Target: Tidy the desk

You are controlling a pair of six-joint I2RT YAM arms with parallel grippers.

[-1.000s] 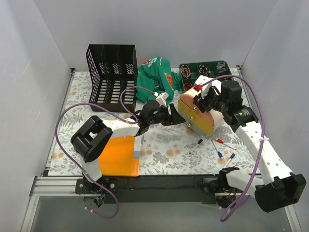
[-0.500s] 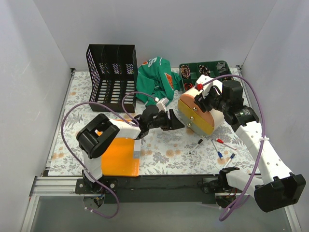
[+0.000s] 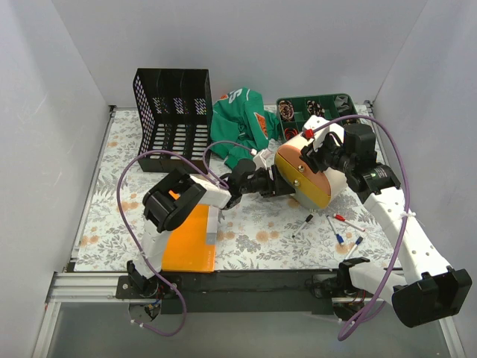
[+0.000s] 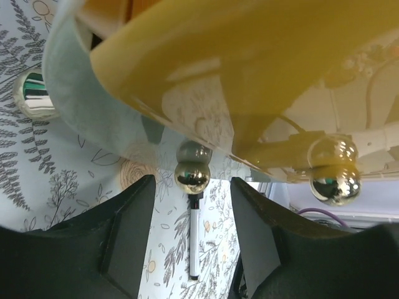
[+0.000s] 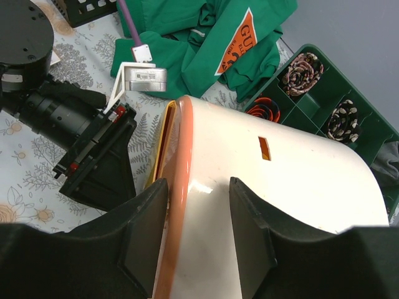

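The desk (image 3: 261,240) fills the floor of the white booth, floral cover up and black rim at the front. Near its middle, slightly right, a rounded cream-and-orange case (image 3: 302,179) of drawers stands upright with its drawer fronts turned toward the front left.

The right gripper (image 5: 197,232) is on top of the case. Its 2 fingers press down onto the cream shell beside the orange band, and the case stands on the desk, steadied by that grip. What exactly sits between the pads is hidden.

The left gripper (image 3: 270,183) comes in from the left of the case, right up at the drawer fronts. Its fingers stand apart with nothing caught between them. From its own camera, 2 shiny round knobs show on the drawer fronts, 1 (image 4: 192,175) in line with the gap and 1 (image 4: 335,182) further right.

Just in front of the case and to its right, 4 pens (image 3: 337,230) lie scattered on the cover. Well to the front left of the case lies a flat orange folder (image 3: 190,240). Behind the case and to its left, a green garment (image 3: 240,123) sits crumpled, and further left a black mesh file rack (image 3: 173,119) stands upright. Directly behind the case, a green compartment tray (image 3: 341,101) holds coiled bands (image 5: 301,68).
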